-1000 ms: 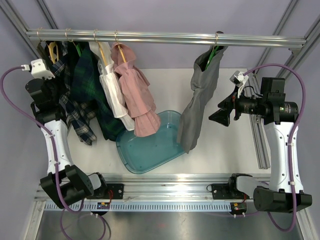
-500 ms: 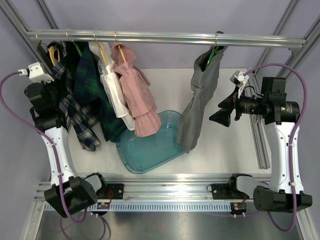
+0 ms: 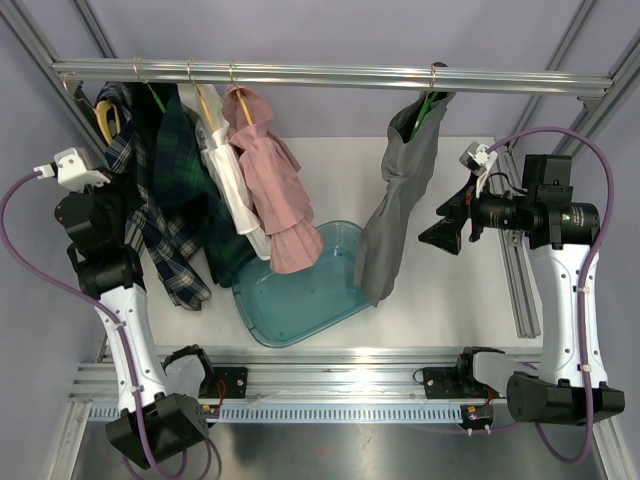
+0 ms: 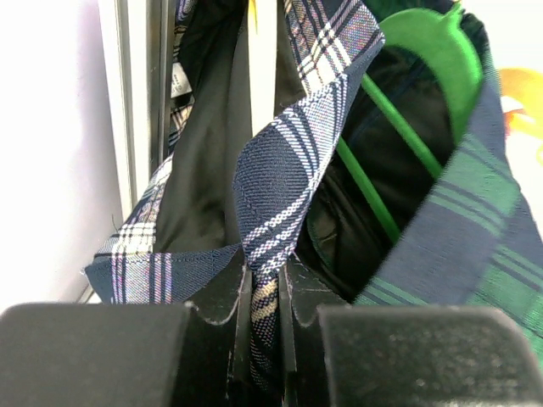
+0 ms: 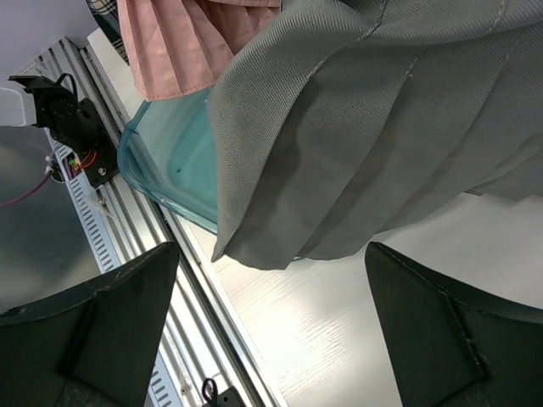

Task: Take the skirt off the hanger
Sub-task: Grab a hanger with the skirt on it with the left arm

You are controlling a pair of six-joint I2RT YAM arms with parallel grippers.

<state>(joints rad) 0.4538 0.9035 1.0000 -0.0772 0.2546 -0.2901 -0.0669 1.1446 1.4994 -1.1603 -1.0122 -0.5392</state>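
Note:
A navy plaid skirt point(image 3: 162, 238) hangs at the left end of the rail point(image 3: 330, 73), by a yellow hanger point(image 3: 108, 116). My left gripper point(image 3: 122, 214) is shut on a fold of it; in the left wrist view the fabric point(image 4: 293, 161) runs down between the closed fingers point(image 4: 265, 288). A green hanger point(image 4: 424, 52) holds the dark green plaid skirt point(image 4: 475, 229) beside it. My right gripper point(image 3: 440, 232) is open and empty, just right of a grey skirt point(image 3: 400, 200). In the right wrist view its fingers point(image 5: 271, 251) frame that grey hem point(image 5: 382, 127).
A dark green plaid garment point(image 3: 190, 170), a white one point(image 3: 225, 170) and a pink skirt point(image 3: 275, 190) hang between the two arms. A teal tub point(image 3: 300, 290) sits on the table below them, also in the right wrist view point(image 5: 170, 161).
My left arm has drawn back toward the near edge with the plaid skirt held, pulling its fabric down and forward. The right arm has not moved.

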